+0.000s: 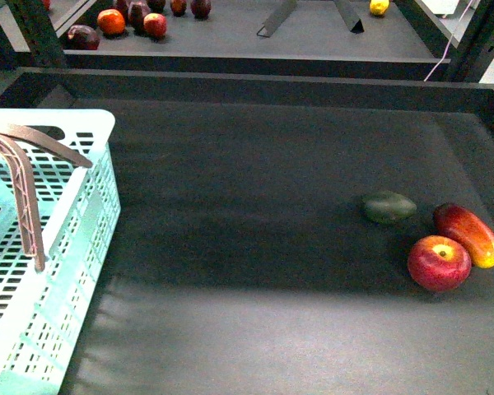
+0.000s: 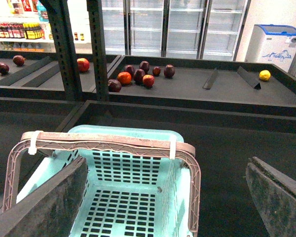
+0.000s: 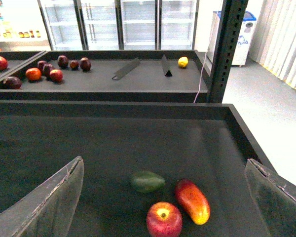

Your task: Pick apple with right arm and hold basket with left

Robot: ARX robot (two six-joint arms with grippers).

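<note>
The red apple (image 1: 439,263) with a yellow stem dimple rests on the dark table at the right; the right wrist view shows the apple (image 3: 164,220) lying between the wide-apart fingers of my open right gripper (image 3: 163,207), which hovers above it. At the left edge stands the turquoise basket (image 1: 82,239), its brown handle (image 1: 25,197) raised. My open left gripper (image 2: 170,202) hangs over the basket (image 2: 123,197), the handle (image 2: 103,143) crossing between its fingers without touching them. Neither arm appears in the front view.
A red-and-yellow mango (image 1: 468,234) and a dark green oval fruit (image 1: 388,206) lie right beside the apple. A raised table rim (image 1: 230,82) runs along the back. Beyond it a shelf holds several fruits (image 1: 132,20) and a yellow one (image 1: 379,6).
</note>
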